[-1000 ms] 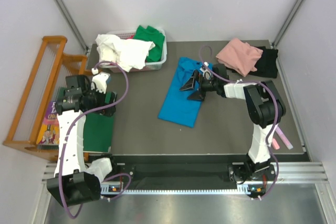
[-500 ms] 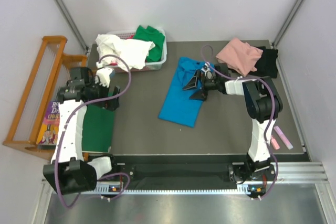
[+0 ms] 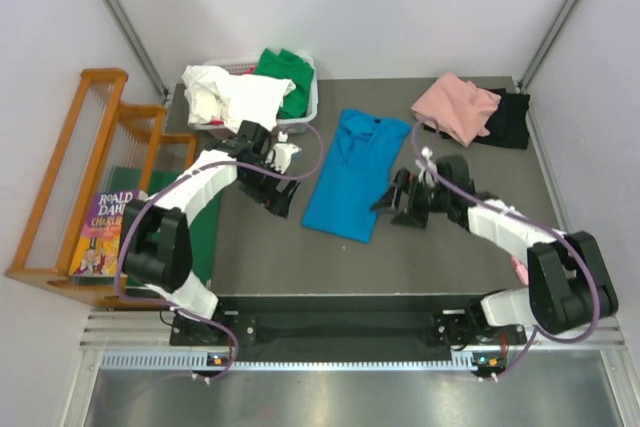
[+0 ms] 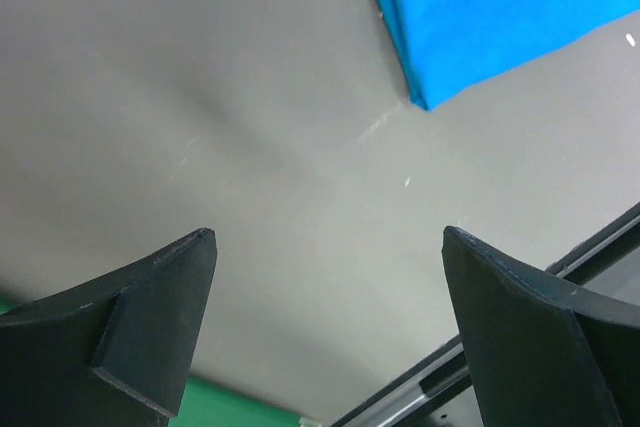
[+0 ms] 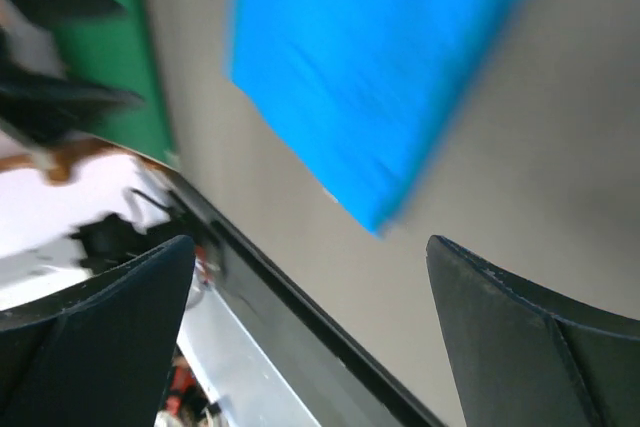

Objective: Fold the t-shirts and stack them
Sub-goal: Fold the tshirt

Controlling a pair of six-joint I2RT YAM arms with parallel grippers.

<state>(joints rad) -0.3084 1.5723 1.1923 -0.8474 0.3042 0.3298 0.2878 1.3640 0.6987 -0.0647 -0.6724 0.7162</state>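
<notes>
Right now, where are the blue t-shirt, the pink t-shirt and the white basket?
blue t-shirt (image 3: 350,177), top view, middle of the folded cloth.
pink t-shirt (image 3: 455,105), top view, middle of the crumpled heap.
white basket (image 3: 300,125), top view, near wall at its right end.

The blue t-shirt (image 5: 380,77) is blurred in the right wrist view and cropped in the left.

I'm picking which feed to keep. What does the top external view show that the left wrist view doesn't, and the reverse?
Only top external: the basket with the white tee and green tee, the pink tee and black tee at the far right corner, the right arm. Only left wrist: the left fingers close up, spread apart. Both: the blue tee, the grey table, the green board.
</notes>
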